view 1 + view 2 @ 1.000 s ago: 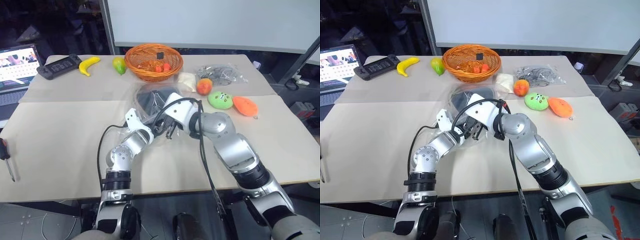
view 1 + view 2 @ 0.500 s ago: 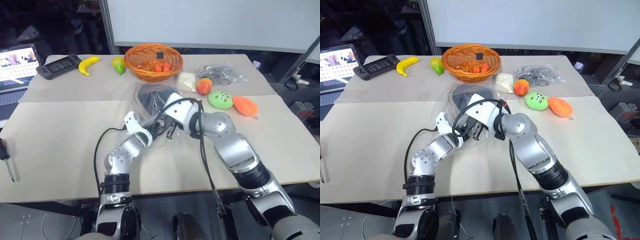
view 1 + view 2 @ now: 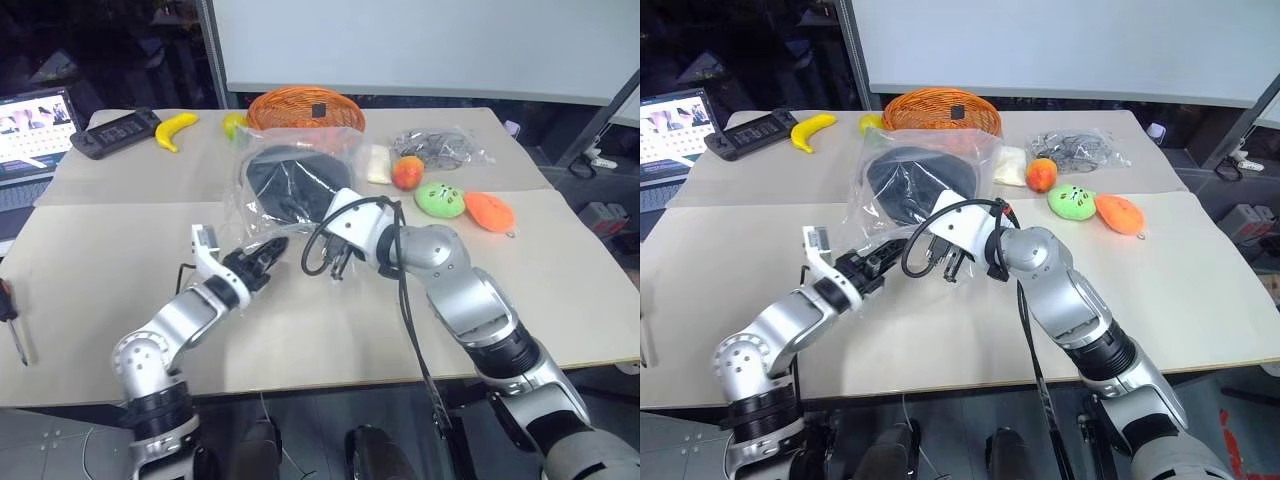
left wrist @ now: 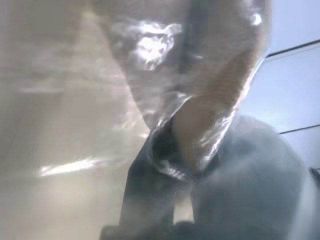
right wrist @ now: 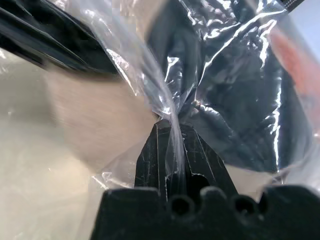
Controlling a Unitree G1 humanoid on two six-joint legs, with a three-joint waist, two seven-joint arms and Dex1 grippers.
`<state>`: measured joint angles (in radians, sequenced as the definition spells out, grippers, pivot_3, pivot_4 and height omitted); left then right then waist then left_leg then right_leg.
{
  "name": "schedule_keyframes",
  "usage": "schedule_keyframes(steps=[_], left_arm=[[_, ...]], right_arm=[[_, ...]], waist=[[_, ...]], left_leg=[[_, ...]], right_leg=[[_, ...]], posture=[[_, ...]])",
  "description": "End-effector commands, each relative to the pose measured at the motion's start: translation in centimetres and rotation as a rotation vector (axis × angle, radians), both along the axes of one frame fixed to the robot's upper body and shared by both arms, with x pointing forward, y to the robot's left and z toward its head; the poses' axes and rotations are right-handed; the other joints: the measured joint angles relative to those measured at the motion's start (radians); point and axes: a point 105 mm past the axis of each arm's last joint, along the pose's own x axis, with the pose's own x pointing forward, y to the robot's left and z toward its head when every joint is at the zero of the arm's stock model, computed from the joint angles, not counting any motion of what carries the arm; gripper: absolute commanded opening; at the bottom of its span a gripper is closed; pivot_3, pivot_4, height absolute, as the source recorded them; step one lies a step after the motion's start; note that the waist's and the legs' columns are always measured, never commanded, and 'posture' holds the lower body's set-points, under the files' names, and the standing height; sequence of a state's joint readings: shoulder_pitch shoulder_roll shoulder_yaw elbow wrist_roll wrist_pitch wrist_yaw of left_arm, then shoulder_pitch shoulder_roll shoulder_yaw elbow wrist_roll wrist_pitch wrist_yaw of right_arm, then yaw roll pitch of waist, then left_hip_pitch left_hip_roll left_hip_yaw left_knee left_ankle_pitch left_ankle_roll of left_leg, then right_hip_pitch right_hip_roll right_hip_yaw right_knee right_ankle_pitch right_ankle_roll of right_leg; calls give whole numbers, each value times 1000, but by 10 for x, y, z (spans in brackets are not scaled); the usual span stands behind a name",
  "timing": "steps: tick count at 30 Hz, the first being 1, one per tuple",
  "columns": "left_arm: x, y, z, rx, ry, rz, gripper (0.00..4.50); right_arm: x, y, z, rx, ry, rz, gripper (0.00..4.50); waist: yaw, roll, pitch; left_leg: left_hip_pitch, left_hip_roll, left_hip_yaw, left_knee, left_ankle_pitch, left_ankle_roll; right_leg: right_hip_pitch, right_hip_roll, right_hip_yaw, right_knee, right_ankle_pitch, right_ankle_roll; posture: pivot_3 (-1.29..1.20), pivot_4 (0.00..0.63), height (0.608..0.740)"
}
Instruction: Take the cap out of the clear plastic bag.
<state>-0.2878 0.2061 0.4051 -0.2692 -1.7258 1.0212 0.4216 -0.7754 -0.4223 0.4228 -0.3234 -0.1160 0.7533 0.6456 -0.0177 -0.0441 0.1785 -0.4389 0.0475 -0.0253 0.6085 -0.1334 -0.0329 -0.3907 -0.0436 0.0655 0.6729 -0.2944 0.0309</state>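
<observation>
Holding the bag (image 3: 290, 185) from two sides, both pincers are closed on its plastic: the left pincer (image 3: 262, 258) grips the near left part of the film, and the right pincer (image 5: 170, 150) has its fingers shut on a fold of film in the middle. The bag is lifted off the bench (image 3: 120, 250) and stands up between the arms, with its far part in front of the basket (image 3: 305, 108). The cap (image 3: 285, 190) is inside the bag, in the upper part, and it shows its dark lining toward the camera. I judge the step as opening or stretching the bag, because the cap is not yet out. The risk is that the thin film slips from the closed fingers or tears if the arms pull apart too strongly. Also, if the mouth of the bag is not where the pincers hold, the pulling will only stretch the plastic and the cap will stay inside. The cap may also drop out suddenly and knock the fruits (image 3: 407, 172) nearby.
</observation>
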Motion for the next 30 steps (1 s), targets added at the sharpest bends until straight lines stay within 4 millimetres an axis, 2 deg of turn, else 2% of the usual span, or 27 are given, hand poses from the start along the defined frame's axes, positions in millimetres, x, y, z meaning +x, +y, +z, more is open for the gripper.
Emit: schedule_keyframes(steps=[1, 8, 11, 16, 19, 24, 30], left_arm=[[-17, -6, 6, -13, -1, -70, 485], [-25, -9, -10, 37, 76, -114, 485], [-28, -6, -7, 11, 66, -121, 485], [-5, 36, 3, -192, 58, 106, 485], [-4, 44, -3, -182, 86, 121, 485], [-25, 29, -14, -53, 86, -28, 485], [-43, 11, -9, -73, 27, -93, 485]], right_arm=[[2, -3, 10, -2, -58, -12, 0], [3, -2, 9, -5, -63, -16, 0], [4, -3, 8, -9, -65, -18, 0], [4, -2, 6, -18, -69, -16, 0], [4, -2, 6, -19, -71, -15, 0], [6, -3, 5, -29, -73, -15, 0], [6, -2, 0, -37, -65, -14, 0]], waist=[[2, 0, 0], [5, 0, 0], [3, 0, 0], [5, 0, 0], [2, 0, 0], [-2, 0, 0], [4, 0, 0]], left_leg=[[0, 0, 0, 0, 0, 0], [0, 0, 0, 0, 0, 0], [0, 0, 0, -1, 0, 0], [0, 0, 1, -1, 0, 0], [0, 0, 1, -1, 0, 0], [0, 0, 1, -3, 0, 0], [0, 0, 1, -2, 0, 0]], right_leg=[[0, 0, 0, 0, 0, 0], [0, 0, 0, -1, 0, 0], [0, 0, 0, -1, 0, 0], [0, 0, 0, -2, 0, -1], [0, 0, 0, -2, 0, -1], [0, 0, 0, -5, 0, 0], [0, 0, 0, -5, 1, -1]], posture=[[0, 150, 740], [0, 150, 740], [0, 150, 740], [0, 150, 740], [0, 150, 740], [0, 150, 740], [0, 150, 740]])
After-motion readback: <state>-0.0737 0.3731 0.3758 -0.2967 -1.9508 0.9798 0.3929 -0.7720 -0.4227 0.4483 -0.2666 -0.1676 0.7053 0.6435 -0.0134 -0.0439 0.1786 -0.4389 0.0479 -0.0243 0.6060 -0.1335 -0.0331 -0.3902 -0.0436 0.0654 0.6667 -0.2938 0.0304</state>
